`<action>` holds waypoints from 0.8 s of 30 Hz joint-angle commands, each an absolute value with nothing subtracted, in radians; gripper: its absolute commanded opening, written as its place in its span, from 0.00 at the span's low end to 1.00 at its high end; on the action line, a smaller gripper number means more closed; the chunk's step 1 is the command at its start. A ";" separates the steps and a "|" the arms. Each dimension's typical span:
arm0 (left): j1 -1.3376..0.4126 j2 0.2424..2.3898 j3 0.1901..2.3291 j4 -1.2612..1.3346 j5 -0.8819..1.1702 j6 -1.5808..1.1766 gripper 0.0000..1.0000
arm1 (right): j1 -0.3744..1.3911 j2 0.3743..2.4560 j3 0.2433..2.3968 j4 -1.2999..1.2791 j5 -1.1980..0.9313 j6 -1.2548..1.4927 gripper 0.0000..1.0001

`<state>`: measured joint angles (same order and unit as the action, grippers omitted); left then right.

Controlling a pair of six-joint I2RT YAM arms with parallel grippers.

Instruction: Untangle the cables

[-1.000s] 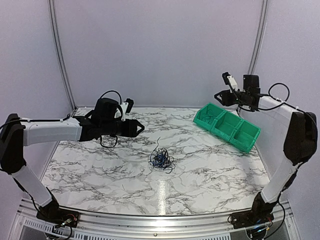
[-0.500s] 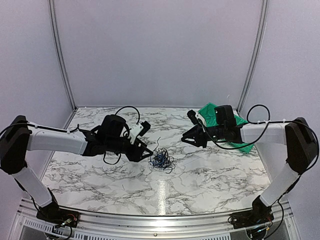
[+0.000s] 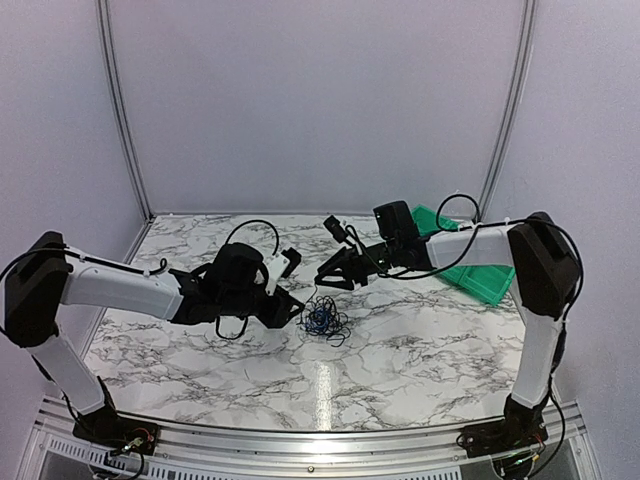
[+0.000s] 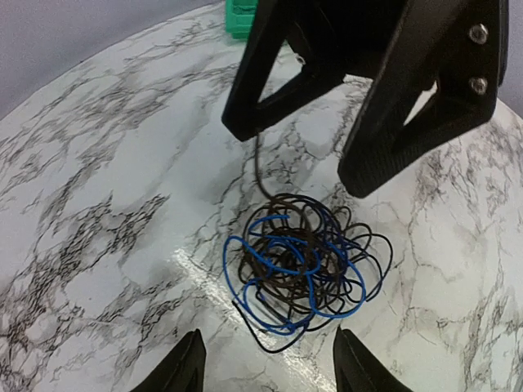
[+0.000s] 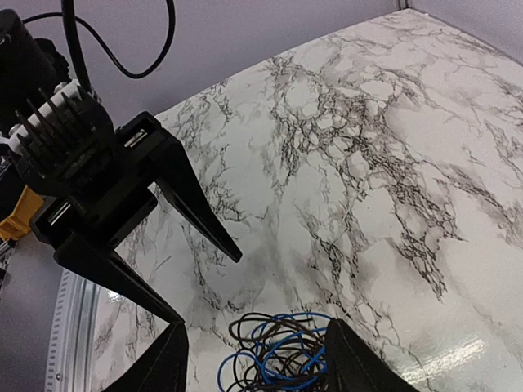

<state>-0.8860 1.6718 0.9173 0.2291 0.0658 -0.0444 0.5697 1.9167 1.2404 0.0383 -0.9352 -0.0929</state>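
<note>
The cables [image 3: 323,320] lie mid-table as a small wad of blue and black loops, with one black end trailing toward the back. In the left wrist view the cables [image 4: 296,269] sit just ahead of my left gripper [image 4: 270,371], which is open with nothing between its fingers. My left gripper [image 3: 297,312] is at the wad's left edge. My right gripper [image 3: 326,281] hovers just behind the wad, open and empty. In the right wrist view the cables [image 5: 278,355] show between the open tips of my right gripper [image 5: 257,367], with the left gripper [image 5: 204,286] opposite.
A green compartment bin [image 3: 478,272] stands at the back right, partly behind the right arm, and shows as a green corner [image 4: 242,16] in the left wrist view. The two grippers face each other closely over the wad. Marble tabletop [image 3: 420,350] surrounds it.
Both arms have closed in on the wad. The right arm swung down from above the green bin to the table's middle and its jaws widened. The left arm came forward and lower.
</note>
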 commanded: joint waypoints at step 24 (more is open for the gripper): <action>-0.920 1.481 0.657 0.692 -0.188 -0.204 0.58 | 0.650 1.896 1.432 -0.186 -0.936 -0.097 0.00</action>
